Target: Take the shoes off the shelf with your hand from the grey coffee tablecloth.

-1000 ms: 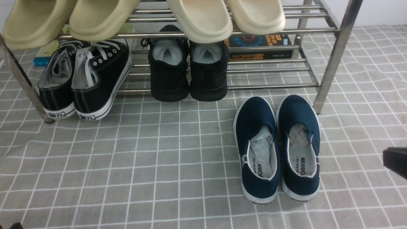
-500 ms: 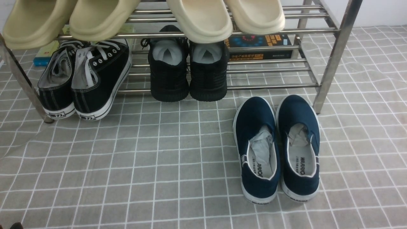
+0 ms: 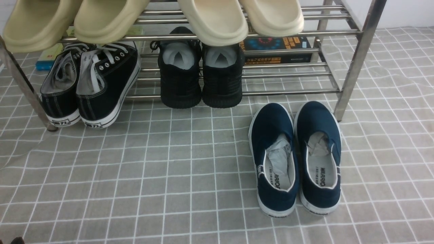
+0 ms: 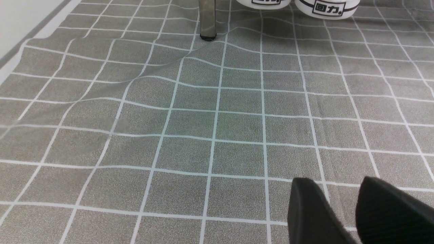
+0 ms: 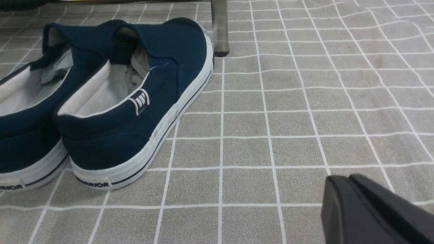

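Observation:
The pair of navy-blue slip-on shoes [image 3: 273, 125] stands side by side on the grey grid tablecloth [image 3: 162, 169], just in front of the shelf's right front leg [image 3: 356, 57], heels towards me. They also show in the right wrist view [image 5: 162, 67], beside that leg [image 5: 220, 27]. My right gripper [image 5: 342, 178] is shut and empty, low over the cloth to the right of the shoes. My left gripper [image 4: 336, 181] is open and empty over bare cloth near the shelf's left leg [image 4: 207, 20]. Only the left gripper's tip shows in the front view, at the bottom left corner.
On the shelf's lower tier sit black lace-up sneakers [image 3: 101, 84] and all-black knit shoes [image 3: 200, 78]. Beige slippers [image 3: 213, 20] lie on the top tier. Books [image 3: 278, 49] lie behind the rails. The cloth is wrinkled near the left leg.
A second ago the right gripper's black tip showed at the right edge of the front view; it has since moved out of that view. The shoes have not moved.

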